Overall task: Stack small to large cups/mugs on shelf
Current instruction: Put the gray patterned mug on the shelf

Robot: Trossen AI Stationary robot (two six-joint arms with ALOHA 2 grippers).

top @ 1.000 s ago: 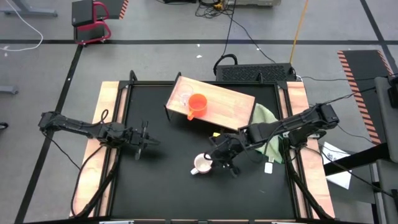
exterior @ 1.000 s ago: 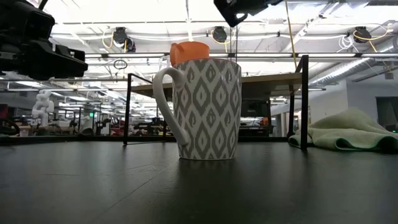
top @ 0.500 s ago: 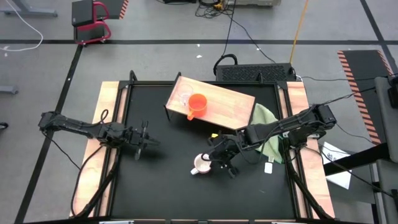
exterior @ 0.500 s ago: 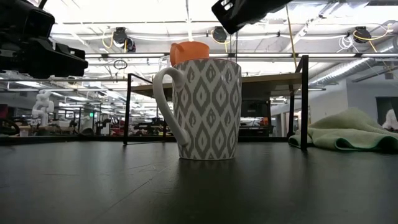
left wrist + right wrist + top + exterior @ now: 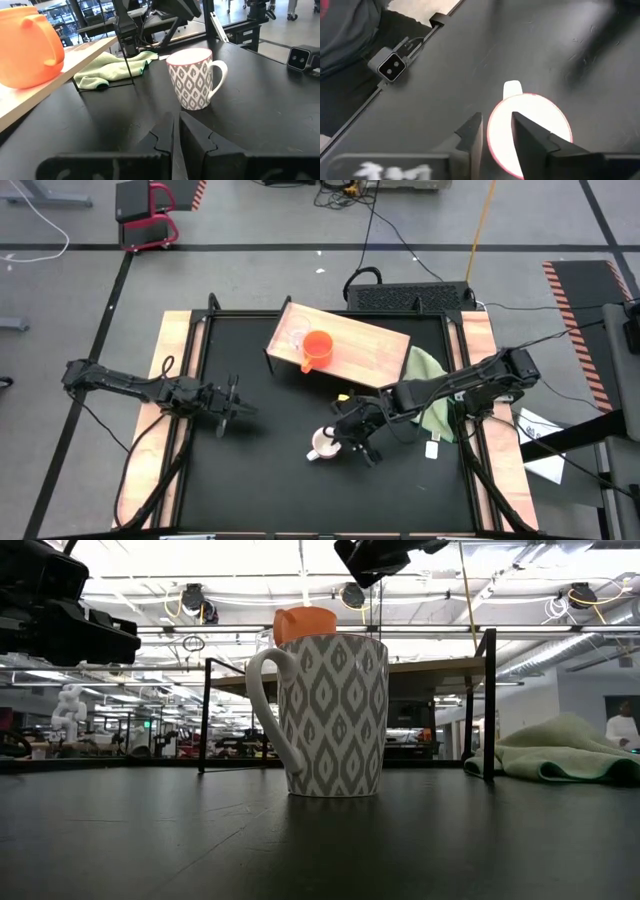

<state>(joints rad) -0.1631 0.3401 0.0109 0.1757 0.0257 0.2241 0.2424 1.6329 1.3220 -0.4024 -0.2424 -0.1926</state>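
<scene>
One cup left to stack: right gripper (image 5: 345, 442) directly above white mug (image 5: 323, 445).

High view: white mug stands on desk (image 5: 250, 470), near side of shelf (image 5: 375, 345), which carries orange-red mug (image 5: 317, 348); left gripper (image 5: 232, 406) waits shut, well apart. Low view: right gripper sits lower and farther left than half a second ago. Right wrist view: fingers (image 5: 532, 135) parted, straddling the rim on the handle side, holding nothing.
</scene>
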